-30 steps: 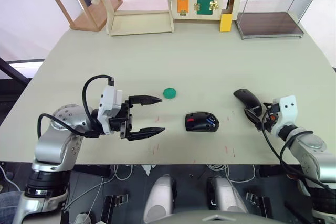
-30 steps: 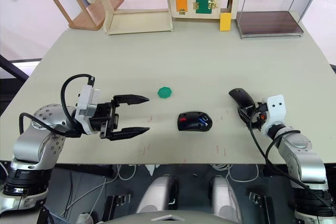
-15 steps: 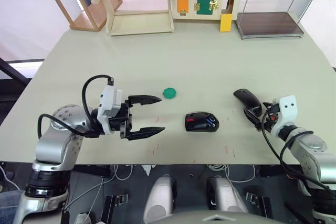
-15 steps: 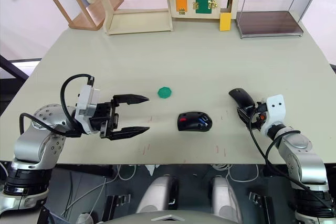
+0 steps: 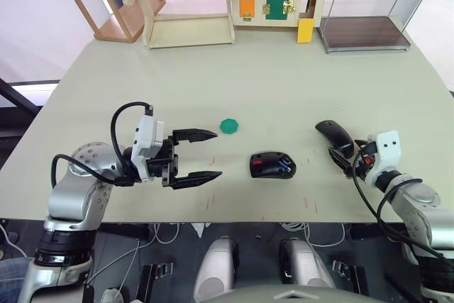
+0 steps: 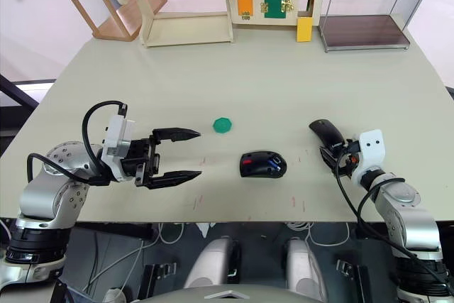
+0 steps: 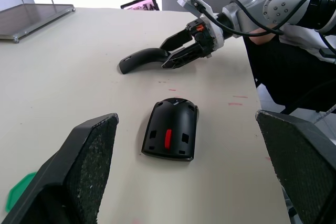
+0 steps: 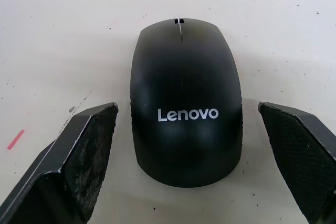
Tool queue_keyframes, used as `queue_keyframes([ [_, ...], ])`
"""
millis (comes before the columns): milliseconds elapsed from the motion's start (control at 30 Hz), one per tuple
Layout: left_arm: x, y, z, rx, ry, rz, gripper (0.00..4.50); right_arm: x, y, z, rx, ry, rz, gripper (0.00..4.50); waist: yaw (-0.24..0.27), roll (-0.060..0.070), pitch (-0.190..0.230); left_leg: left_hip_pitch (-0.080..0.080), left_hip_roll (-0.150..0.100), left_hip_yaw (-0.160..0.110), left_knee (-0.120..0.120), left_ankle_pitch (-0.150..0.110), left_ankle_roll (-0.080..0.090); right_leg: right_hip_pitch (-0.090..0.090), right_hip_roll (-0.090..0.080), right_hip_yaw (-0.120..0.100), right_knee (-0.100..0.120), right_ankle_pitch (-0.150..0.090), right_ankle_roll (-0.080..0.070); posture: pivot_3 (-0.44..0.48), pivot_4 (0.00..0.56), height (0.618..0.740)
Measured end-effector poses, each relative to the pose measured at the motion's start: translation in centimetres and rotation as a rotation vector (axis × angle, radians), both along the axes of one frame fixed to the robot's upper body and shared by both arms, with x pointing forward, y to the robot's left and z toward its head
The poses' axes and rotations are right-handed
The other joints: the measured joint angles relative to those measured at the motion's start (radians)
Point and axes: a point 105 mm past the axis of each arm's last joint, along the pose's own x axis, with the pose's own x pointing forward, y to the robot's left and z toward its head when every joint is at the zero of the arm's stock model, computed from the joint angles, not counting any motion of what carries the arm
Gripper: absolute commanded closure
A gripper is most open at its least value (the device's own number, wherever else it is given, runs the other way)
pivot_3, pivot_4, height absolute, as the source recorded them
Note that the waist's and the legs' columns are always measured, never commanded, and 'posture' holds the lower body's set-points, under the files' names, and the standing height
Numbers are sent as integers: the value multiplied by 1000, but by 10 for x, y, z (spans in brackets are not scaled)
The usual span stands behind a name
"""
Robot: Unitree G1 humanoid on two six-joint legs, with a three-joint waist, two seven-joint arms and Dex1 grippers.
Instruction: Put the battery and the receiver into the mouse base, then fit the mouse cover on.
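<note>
**Both grippers open; cover between the right fingers, base mid-table**

Head camera: The mouse base (image 5: 272,164) lies near the front middle of the table (image 5: 269,83), a black oval with red and blue showing in its top hollows; the blue is presumably the battery (image 5: 285,167), though it is too small to be sure. The receiver cannot be made out. A round green disc (image 5: 228,126) sits to the left and a little farther back, apart from the base. The left gripper (image 5: 206,155) hovers left of the base with its two black fingers spread wide, nothing between them. On the right, the mouse cover (image 5: 334,135) rests on the table, and the right gripper (image 5: 340,157) reaches its near end with fingers parted on either side. Wooden shelves (image 5: 186,5), a latch board (image 5: 278,1) and a wire rack (image 5: 369,8) line the far edge.

Left wrist camera: The base (image 7: 171,128) lies between the spread fingertips (image 7: 84,166), well ahead of them, with a red strip on its top. Beyond it the right gripper (image 7: 173,52) is open at the cover (image 7: 140,59).

Right wrist camera: The cover (image 8: 185,100), glossy and lettered "Lenovo", lies flat between the open fingers (image 8: 79,150), with bare table showing on each side, so neither pad touches it.
</note>
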Motion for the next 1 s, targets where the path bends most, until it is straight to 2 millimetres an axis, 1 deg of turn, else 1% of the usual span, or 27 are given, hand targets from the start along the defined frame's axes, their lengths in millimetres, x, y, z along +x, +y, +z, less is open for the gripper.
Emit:
queue_keyframes([
  [133,0,1,-1,-1,5,2,30,-1,0,0,0,2,2,0,0,0,0,0,0,0,0,0,0,0,0,0,0,0,0,0,150,740],
  [233,0,1,-1,-1,6,2,0,-1,1,0,1,0,5,817,0,0,0,0,0,0,0,0,0,0,0,0,0,0,0,0,150,740],
  [333,0,-1,-3,1,13,-4,0,-1,2,0,9,-2,7,2187,0,0,0,0,0,0,0,0,0,0,0,0,0,0,0,0,150,740],
  [767,0,-2,-4,2,17,-6,0,-1,5,3,9,-15,21,2196,0,0,0,0,0,0,0,0,0,0,0,0,0,0,0,0,150,740],
  [867,0,-2,-4,2,18,-6,0,-3,6,9,-14,-23,60,2196,0,0,0,0,0,0,0,0,0,0,0,0,0,0,0,0,150,740],
  [1000,1,0,-5,4,24,-4,0,-13,15,26,-49,-26,205,2196,0,0,0,0,0,0,-1,0,0,0,0,0,-1,0,0,0,150,740],
])
